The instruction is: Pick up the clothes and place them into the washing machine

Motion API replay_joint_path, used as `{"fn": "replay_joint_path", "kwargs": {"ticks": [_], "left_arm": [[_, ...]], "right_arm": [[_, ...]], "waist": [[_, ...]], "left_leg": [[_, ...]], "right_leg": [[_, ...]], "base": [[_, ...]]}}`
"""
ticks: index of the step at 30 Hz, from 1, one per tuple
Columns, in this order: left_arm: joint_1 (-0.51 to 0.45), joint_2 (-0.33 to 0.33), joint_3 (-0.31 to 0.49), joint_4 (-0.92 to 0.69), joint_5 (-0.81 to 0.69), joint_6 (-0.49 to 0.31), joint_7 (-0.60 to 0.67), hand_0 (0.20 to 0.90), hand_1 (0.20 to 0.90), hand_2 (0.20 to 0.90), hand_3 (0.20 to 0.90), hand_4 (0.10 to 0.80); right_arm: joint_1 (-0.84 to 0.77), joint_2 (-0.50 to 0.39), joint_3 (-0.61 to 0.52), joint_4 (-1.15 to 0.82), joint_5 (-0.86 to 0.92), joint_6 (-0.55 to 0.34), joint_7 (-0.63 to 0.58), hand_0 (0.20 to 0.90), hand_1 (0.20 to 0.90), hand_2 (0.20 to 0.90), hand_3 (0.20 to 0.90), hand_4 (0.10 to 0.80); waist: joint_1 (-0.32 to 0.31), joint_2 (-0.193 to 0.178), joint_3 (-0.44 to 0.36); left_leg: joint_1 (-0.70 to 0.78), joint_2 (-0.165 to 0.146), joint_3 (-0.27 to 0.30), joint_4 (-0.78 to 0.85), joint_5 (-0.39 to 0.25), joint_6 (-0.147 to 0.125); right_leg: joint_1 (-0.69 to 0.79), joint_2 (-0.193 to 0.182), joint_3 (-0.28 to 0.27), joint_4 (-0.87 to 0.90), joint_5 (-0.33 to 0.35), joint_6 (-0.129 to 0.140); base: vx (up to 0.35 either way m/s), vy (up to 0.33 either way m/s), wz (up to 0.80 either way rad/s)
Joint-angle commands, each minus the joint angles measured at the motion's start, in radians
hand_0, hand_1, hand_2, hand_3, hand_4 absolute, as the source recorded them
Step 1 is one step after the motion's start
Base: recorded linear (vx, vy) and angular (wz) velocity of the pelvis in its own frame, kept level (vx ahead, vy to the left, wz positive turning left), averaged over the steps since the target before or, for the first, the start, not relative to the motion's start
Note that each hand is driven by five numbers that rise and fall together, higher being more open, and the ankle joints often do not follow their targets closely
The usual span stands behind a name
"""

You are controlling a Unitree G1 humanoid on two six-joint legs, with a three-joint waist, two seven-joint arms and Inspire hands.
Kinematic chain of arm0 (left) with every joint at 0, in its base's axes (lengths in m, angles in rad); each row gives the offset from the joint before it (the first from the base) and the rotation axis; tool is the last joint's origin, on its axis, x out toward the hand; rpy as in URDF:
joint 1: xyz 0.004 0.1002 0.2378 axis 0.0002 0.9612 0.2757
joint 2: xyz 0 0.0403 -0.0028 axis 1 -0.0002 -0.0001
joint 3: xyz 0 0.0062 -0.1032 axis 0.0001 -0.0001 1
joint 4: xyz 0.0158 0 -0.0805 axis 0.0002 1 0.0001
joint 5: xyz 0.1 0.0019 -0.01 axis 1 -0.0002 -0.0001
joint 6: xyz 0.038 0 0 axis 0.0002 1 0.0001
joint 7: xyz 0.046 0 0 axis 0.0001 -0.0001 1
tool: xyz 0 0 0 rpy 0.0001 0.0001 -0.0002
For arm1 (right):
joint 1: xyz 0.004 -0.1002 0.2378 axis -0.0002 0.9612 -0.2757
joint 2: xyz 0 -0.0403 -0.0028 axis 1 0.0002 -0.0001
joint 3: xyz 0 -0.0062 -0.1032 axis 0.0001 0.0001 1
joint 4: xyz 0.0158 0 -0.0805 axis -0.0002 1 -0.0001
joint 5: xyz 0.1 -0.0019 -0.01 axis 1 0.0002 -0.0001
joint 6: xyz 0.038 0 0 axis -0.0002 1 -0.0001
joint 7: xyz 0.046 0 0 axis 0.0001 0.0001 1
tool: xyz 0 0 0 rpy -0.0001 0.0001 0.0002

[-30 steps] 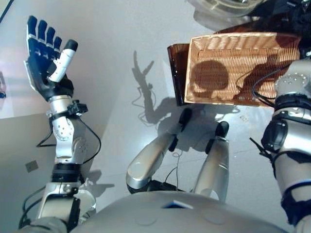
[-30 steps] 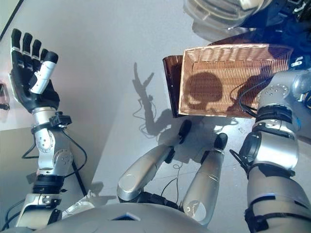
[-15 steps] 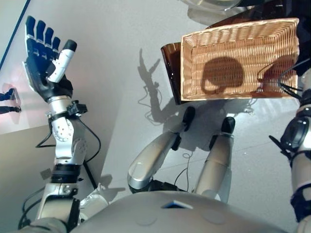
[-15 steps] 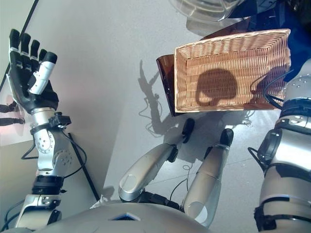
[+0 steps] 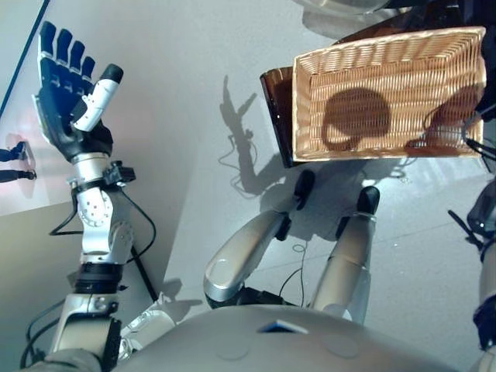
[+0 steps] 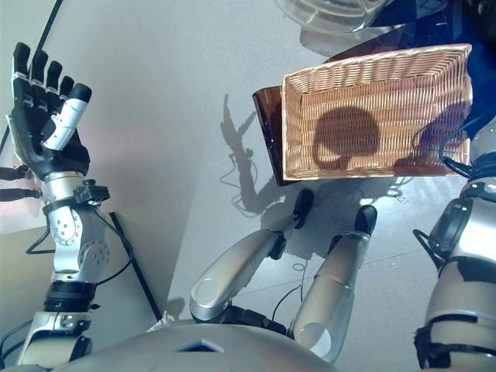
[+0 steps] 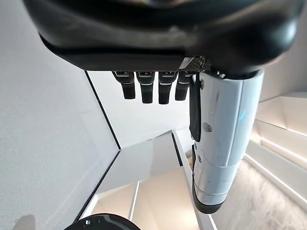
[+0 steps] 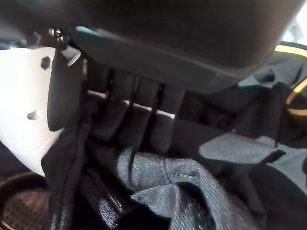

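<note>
The left hand [image 5: 68,101] is raised at the far left with its fingers straight and spread, holding nothing. The right hand [image 8: 129,115] shows only in its wrist view, fingers curled into dark clothes [image 8: 182,191] (grey knit and black fabric bunched beneath the palm), gripping them. A wicker basket [image 5: 387,54] sits on a glossy brown stand at the far right, empty inside.

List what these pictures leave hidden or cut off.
- Right hand: outside both eye views, past their right edge; in its wrist view dark clothes cover its fingertips, grip unclear.
- Washing machine: only a cut-off rim at the top edge.
- Wicker basket: right end partly behind a cable, left eye view.
</note>
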Motion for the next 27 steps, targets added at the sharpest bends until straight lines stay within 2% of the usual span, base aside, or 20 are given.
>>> {"fn": "replay_joint_path", "kwargs": {"ticks": [1, 3, 4, 7, 11, 14, 17, 21, 22, 23, 25, 26, 27], "left_arm": [[-0.014, 0.03, 0.13, -0.082, 0.013, -0.116, 0.035, 0.9, 0.9, 0.9, 0.9, 0.8], [-0.043, 0.029, 0.143, -0.092, 0.014, -0.12, 0.061, 0.9, 0.9, 0.9, 0.9, 0.8], [-0.047, 0.02, 0.147, -0.093, 0.014, -0.114, 0.063, 0.9, 0.9, 0.9, 0.9, 0.8], [-0.06, 0.021, 0.148, -0.103, 0.025, -0.115, 0.077, 0.9, 0.9, 0.9, 0.9, 0.8], [-0.079, 0.023, 0.151, -0.109, 0.028, -0.116, 0.086, 0.9, 0.9, 0.9, 0.9, 0.8], [-0.091, 0.026, 0.161, -0.115, 0.03, -0.12, 0.093, 0.9, 0.9, 0.9, 0.9, 0.8], [-0.084, 0.034, 0.171, -0.111, 0.031, -0.123, 0.097, 0.9, 0.9, 0.9, 0.9, 0.8], [-0.079, 0.056, 0.166, -0.109, 0.021, -0.131, 0.08, 0.9, 0.9, 0.9, 0.9, 0.8], [-0.079, 0.061, 0.164, -0.105, 0.017, -0.131, 0.08, 0.9, 0.9, 0.9, 0.9, 0.8], [-0.082, 0.066, 0.161, -0.1, 0.012, -0.132, 0.081, 0.9, 0.9, 0.9, 0.9, 0.8], [-0.082, 0.059, 0.164, -0.095, 0.008, -0.128, 0.079, 0.9, 0.9, 0.9, 0.9, 0.8], [-0.083, 0.058, 0.167, -0.096, 0.008, -0.129, 0.08, 0.9, 0.9, 0.9, 0.9, 0.8], [-0.087, 0.051, 0.162, -0.097, 0.006, -0.126, 0.077, 0.9, 0.9, 0.9, 0.9, 0.8]], "right_arm": [[-0.056, -0.352, 0.102, -0.129, -0.112, -0.151, -0.016, 0.2, 0.2, 0.2, 0.2, 0.3], [-0.052, -0.342, 0.096, -0.125, -0.085, -0.158, -0.011, 0.2, 0.2, 0.2, 0.2, 0.3], [-0.041, -0.332, 0.091, -0.131, -0.079, -0.157, 0.001, 0.2, 0.2, 0.2, 0.2, 0.3], [-0.037, -0.303, 0.084, -0.146, -0.076, -0.166, -0.003, 0.2, 0.2, 0.2, 0.2, 0.3], [-0.036, -0.23, 0.096, -0.153, -0.089, -0.161, -0.001, 0.2, 0.2, 0.2, 0.2, 0.3], [-0.035, -0.201, 0.09, -0.168, -0.099, -0.167, -0.007, 0.2, 0.2, 0.2, 0.2, 0.3], [-0.039, -0.207, 0.107, -0.174, -0.139, -0.152, -0.015, 0.2, 0.2, 0.2, 0.2, 0.3], [-0.039, -0.256, 0.142, -0.142, -0.204, -0.116, -0.027, 0.2, 0.2, 0.2, 0.2, 0.3], [-0.043, -0.266, 0.154, -0.127, -0.205, -0.109, -0.02, 0.2, 0.2, 0.2, 0.2, 0.3], [-0.05, -0.273, 0.168, -0.115, -0.2, -0.106, -0.012, 0.2, 0.2, 0.2, 0.2, 0.3], [-0.047, -0.259, 0.179, -0.117, -0.186, -0.103, 0.017, 0.2, 0.2, 0.2, 0.2, 0.3], [-0.038, -0.26, 0.185, -0.105, -0.195, -0.09, 0.028, 0.2, 0.2, 0.2, 0.2, 0.3], [-0.035, -0.257, 0.193, -0.09, -0.21, -0.074, 0.028, 0.2, 0.2, 0.2, 0.2, 0.3]], "waist": [[-0.061, 0.034, -0.058], [-0.083, 0.024, -0.028], [-0.087, 0.018, -0.031], [-0.094, 0.012, -0.013], [-0.093, 0.001, 0.013], [-0.097, -0.007, 0.033], [-0.095, -0.014, 0.025], [-0.091, -0.02, 0.001], [-0.089, -0.025, -0.007], [-0.09, -0.026, -0.001], [-0.088, -0.034, -0.002], [-0.088, -0.038, 0.006], [-0.085, -0.045, 0.002]], "left_leg": [[-0.08, 0.0, -0.027, 0.156, -0.115, -0.099], [-0.152, -0.006, -0.012, 0.277, -0.147, -0.101], [-0.168, -0.009, -0.015, 0.303, -0.173, -0.104], [-0.226, -0.009, 0.002, 0.397, -0.206, -0.104], [-0.317, 0.015, 0.027, 0.547, -0.258, -0.087], [-0.354, 0.019, 0.036, 0.627, -0.295, -0.082], [-0.372, 0.024, 0.039, 0.653, -0.314, -0.075], [-0.379, 0.024, 0.031, 0.646, -0.31, -0.08], [-0.373, 0.018, 0.025, 0.661, -0.337, -0.081], [-0.387, 0.024, 0.034, 0.669, -0.315, -0.081], [-0.387, 0.022, 0.03, 0.704, -0.354, -0.078], [-0.406, 0.031, 0.041, 0.722, -0.343, -0.075], [-0.401, 0.027, 0.032, 0.738, -0.371, -0.075]], "right_leg": [[0.041, 0.055, -0.02, 0.019, -0.069, -0.118], [-0.02, 0.075, -0.02, 0.124, -0.09, -0.133], [-0.038, 0.082, -0.017, 0.152, -0.117, -0.135], [-0.088, 0.097, -0.018, 0.217, -0.125, -0.139], [-0.173, 0.141, -0.023, 0.322, -0.145, -0.142], [-0.206, 0.161, -0.035, 0.386, -0.165, -0.142], [-0.225, 0.169, -0.039, 0.41, -0.174, -0.144], [-0.235, 0.167, -0.043, 0.415, -0.181, -0.149], [-0.228, 0.17, -0.04, 0.431, -0.208, -0.15], [-0.241, 0.172, -0.045, 0.437, -0.187, -0.152], [-0.235, 0.184, -0.041, 0.46, -0.222, -0.157], [-0.251, 0.189, -0.047, 0.472, -0.205, -0.16], [-0.243, 0.193, -0.044, 0.483, -0.233, -0.162]], "base": [[-0.069, -0.047, 0.06], [-0.079, -0.095, 0.15], [-0.047, -0.098, 0.26], [-0.042, -0.028, 0.19], [-0.139, -0.03, -0.09], [-0.064, -0.069, -0.31], [-0.016, -0.037, -0.08], [0.024, -0.021, -0.01], [0.0, 0.0, 0.0], [-0.007, -0.033, -0.02], [-0.015, -0.064, -0.01], [0.069, -0.099, -0.05], [-0.118, -0.076, -0.06]]}}
